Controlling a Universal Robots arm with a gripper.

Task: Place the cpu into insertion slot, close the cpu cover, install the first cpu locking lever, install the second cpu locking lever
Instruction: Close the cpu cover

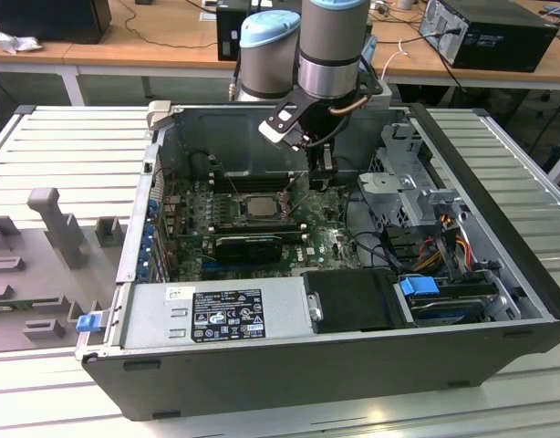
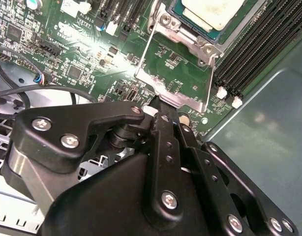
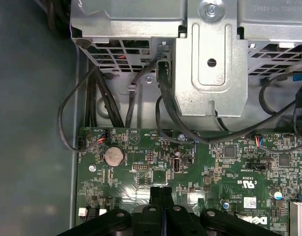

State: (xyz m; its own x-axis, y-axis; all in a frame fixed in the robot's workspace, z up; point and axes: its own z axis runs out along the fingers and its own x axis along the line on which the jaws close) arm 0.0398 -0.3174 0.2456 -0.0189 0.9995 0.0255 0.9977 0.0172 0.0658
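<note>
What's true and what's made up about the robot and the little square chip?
1. The cpu sits in the insertion slot. True.
2. The cpu cover is shut over the cpu. False: it is swung open, leaving the cpu bare.
3. The gripper has its fingers spread wide. False: they are pressed together at the cover's free edge.
4. The computer case lies open, its board showing. True.
</note>
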